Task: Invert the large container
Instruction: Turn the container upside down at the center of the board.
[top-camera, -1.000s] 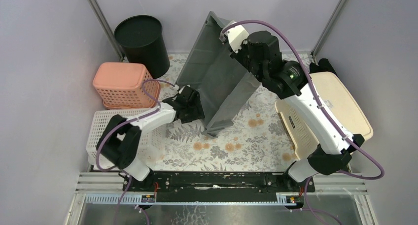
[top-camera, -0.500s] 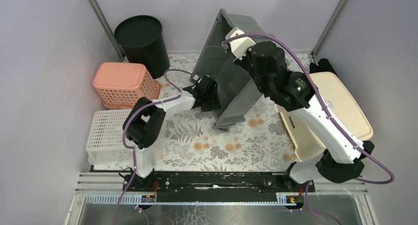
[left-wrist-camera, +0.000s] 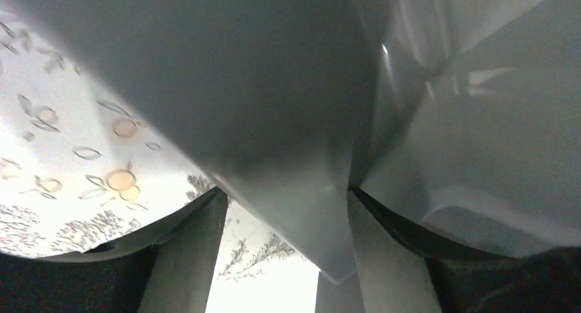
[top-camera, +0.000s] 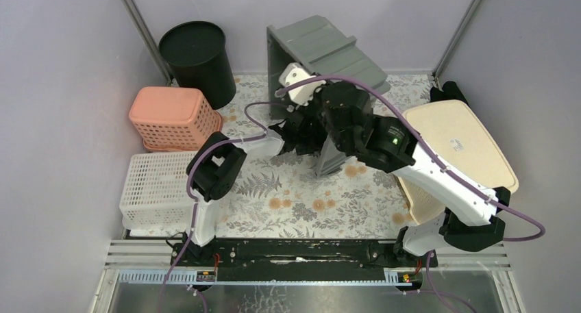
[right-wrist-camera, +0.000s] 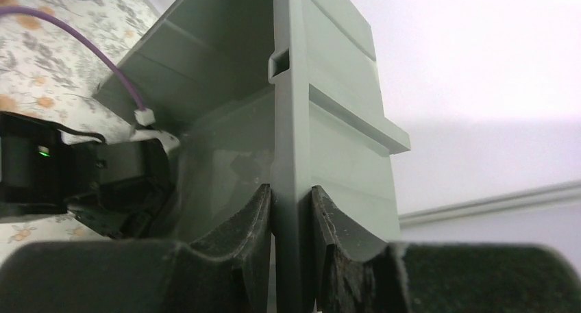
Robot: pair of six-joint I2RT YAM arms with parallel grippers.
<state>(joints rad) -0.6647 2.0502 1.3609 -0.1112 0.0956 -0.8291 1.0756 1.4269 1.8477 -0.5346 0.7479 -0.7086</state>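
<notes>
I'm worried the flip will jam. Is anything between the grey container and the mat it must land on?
The left hand sits beneath the tilted grey container, between it and the floral mat; nothing else visible does.

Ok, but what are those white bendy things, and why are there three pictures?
They are two robot arms, each ending in a two-finger claw. One picture looks down from above; the other two come from cameras on the wrists. On the flowery table are a black bucket, a pink basket, a white basket and a cream tub. The right claw pinches the rim of the big grey box, tipped up steeply. The left claw has a finger each side of its wall; it is not squeezing.
</notes>
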